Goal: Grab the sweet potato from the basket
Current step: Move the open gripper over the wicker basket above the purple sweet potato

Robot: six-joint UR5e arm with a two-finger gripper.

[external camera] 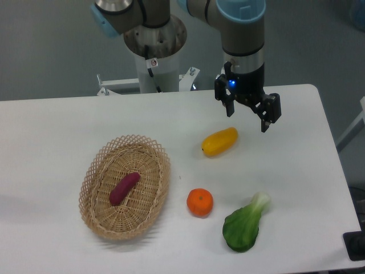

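A reddish-purple sweet potato [124, 188] lies slanted in the middle of the oval wicker basket [94, 171] at the table's front left. My gripper [248, 117] hangs open over the back right of the table, far to the right of the basket and just above and right of a yellow fruit. Nothing is between its two dark fingers [267, 117].
An oblong yellow fruit [220, 141] lies just below-left of the gripper. A round orange [199, 202] sits to the right of the basket, and a green leafy vegetable [244, 224] lies near the front right. The arm's base [154, 51] stands behind the table.
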